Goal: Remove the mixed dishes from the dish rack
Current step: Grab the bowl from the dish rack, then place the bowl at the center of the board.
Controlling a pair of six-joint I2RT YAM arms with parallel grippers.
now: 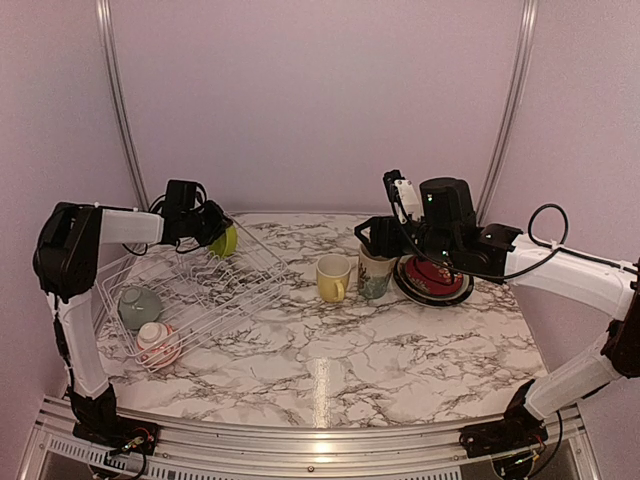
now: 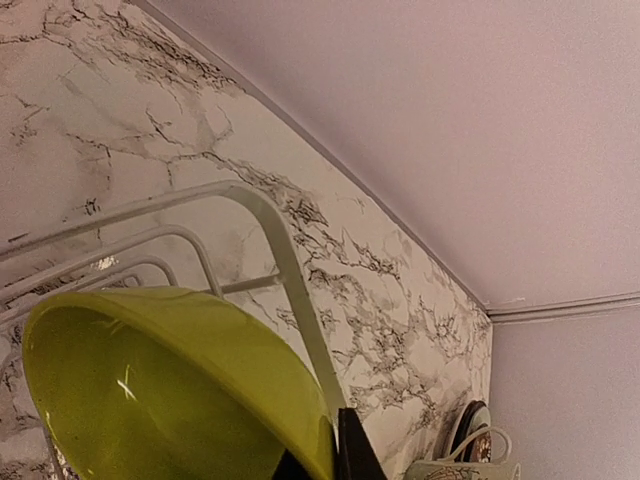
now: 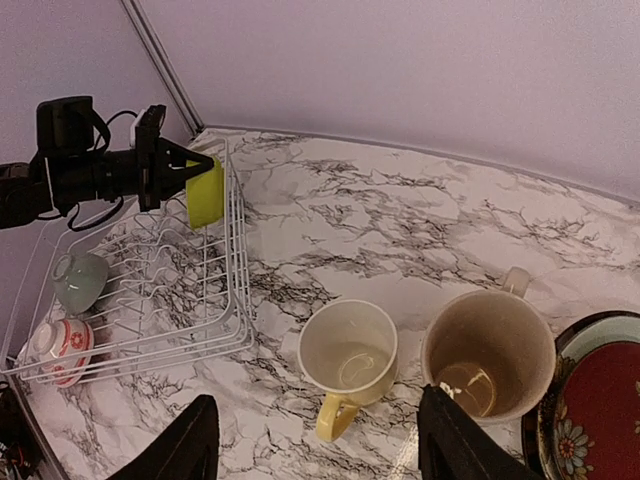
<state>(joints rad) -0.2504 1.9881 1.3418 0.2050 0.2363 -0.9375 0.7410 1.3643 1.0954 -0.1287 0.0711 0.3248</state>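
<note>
- Lime-green bowl (image 1: 227,242): a smooth, glossy round bowl with a thin rim, probably plastic. It is tipped on edge at the far right corner of the dish rack. The left gripper (image 1: 214,234) is clamped tight on its rim. The pictures do not show whether the bowl is clear of the wire.
- Dish rack (image 1: 190,290): a wide rectangular basket of thin white wire with rows of upright prongs and rounded corner loops. It sits on the left side of the table.
- In the rack, at its near left end, are a pale green bowl (image 1: 138,305) and, nearer still, a red-patterned bowl (image 1: 158,343). Both are small, round and shiny like glazed ceramic.
- Already out, standing in a row right of the rack, mid-table:
  - a yellow mug (image 1: 333,277), upright and empty, its handle towards the near side;
  - a beige mug (image 1: 375,270) just beside it, with a dull speckled inside;
  - a stack of plates (image 1: 432,281) with a dark rim showing, the top plate red with a flower pattern.
- Progress, as I judge it: well past halfway. The mugs and plates are unloaded, one bowl is in hand, and two bowls are left.
- Right gripper (image 3: 322,448): it hovers above the two mugs with its black fingers spread apart, holding nothing.
- Table (image 1: 330,350): a flat, polished white marble pattern with dark veins.
</note>
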